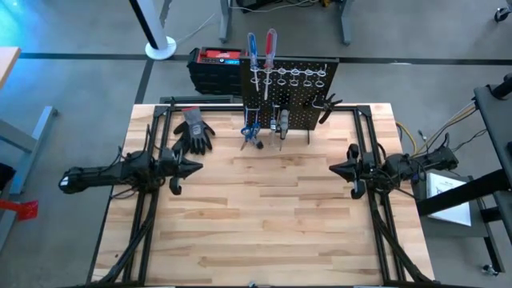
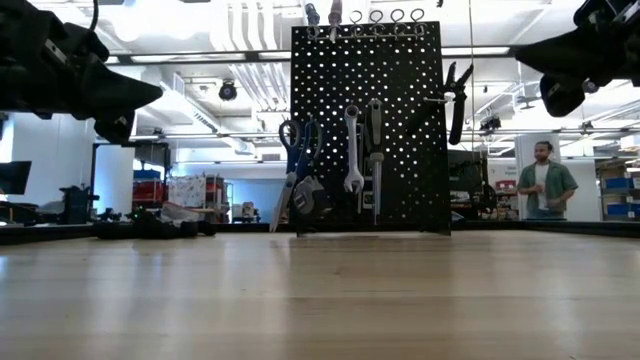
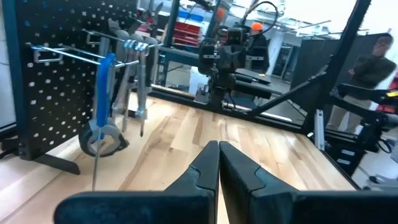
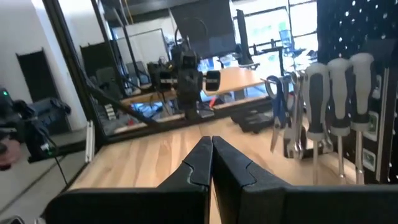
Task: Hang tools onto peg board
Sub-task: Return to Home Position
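The left claw (image 1: 192, 167) is held clenched and empty over the left of the surface (image 1: 264, 224); the right claw (image 1: 338, 169) is clenched likewise at the right. At the far edge the peg board (image 1: 292, 96) is stood, hung with screwdrivers (image 1: 260, 52), scissors (image 1: 250, 128), wrenches (image 1: 282, 124) and pliers (image 1: 328, 106).

Box (image 1: 212, 58): rt side prob. hidden behind peg board (image 1: 300, 108).

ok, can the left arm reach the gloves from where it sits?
Probably yes: the gloves lie on the table just beyond the shut left claw, with nothing between them.
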